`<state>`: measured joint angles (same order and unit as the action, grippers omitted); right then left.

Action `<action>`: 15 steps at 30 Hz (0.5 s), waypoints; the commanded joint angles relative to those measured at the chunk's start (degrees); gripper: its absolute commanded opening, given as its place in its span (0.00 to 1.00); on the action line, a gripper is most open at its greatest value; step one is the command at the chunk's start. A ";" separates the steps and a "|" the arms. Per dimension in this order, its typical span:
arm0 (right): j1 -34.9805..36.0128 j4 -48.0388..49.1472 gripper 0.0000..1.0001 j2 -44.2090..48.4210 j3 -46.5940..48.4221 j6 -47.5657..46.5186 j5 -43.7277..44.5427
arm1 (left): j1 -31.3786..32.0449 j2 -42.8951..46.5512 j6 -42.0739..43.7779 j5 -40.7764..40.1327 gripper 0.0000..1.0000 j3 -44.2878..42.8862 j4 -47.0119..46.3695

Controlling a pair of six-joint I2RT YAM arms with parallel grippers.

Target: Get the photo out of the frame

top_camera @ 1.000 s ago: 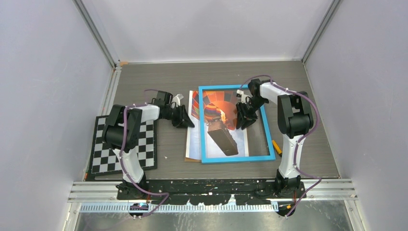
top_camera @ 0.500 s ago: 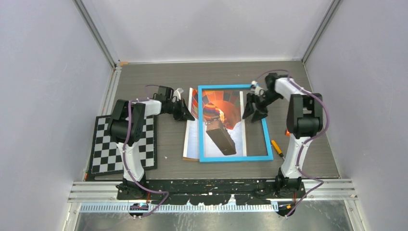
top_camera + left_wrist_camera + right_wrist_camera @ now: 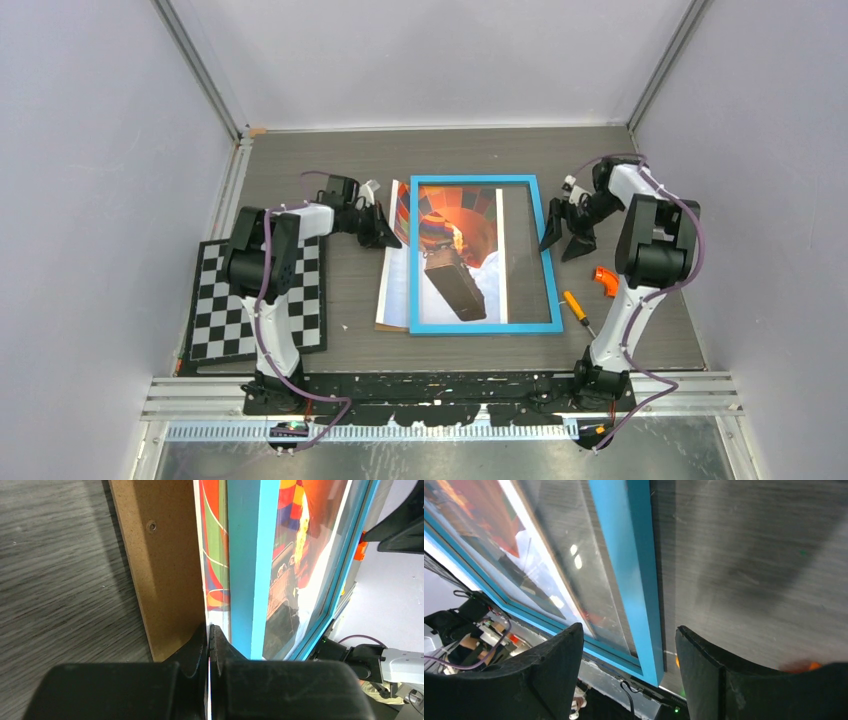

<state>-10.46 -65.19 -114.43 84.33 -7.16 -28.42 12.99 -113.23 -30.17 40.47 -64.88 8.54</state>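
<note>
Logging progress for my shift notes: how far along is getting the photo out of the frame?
Done: the photo sticks out past the frame on its left side. In hand: left gripper pinches the photo's edge; right gripper open astride the frame's right rail. Left: pulling it fully clear.

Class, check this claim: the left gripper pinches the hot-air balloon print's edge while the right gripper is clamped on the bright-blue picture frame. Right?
No. The right gripper is open, jaws apart, not clamped on the bright-blue picture frame; the right wrist view shows it. The left gripper pinches the hot-air balloon print.
</note>
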 commanded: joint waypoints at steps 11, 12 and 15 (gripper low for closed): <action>11.31 1.92 0.64 -6.16 2.03 2.33 -10.23 | -0.60 7.76 3.68 -0.80 0.00 -1.84 1.51; 12.66 2.21 0.63 -6.15 2.18 2.59 -10.26 | -0.56 8.09 3.71 -0.77 0.00 -1.83 1.60; 13.81 2.92 0.63 -6.55 2.26 2.97 -8.64 | -0.56 9.32 4.08 -0.87 0.00 -1.57 2.21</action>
<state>0.91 -63.68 -121.27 84.64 -5.98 -32.67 11.62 -108.18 -26.70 37.32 -65.41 11.18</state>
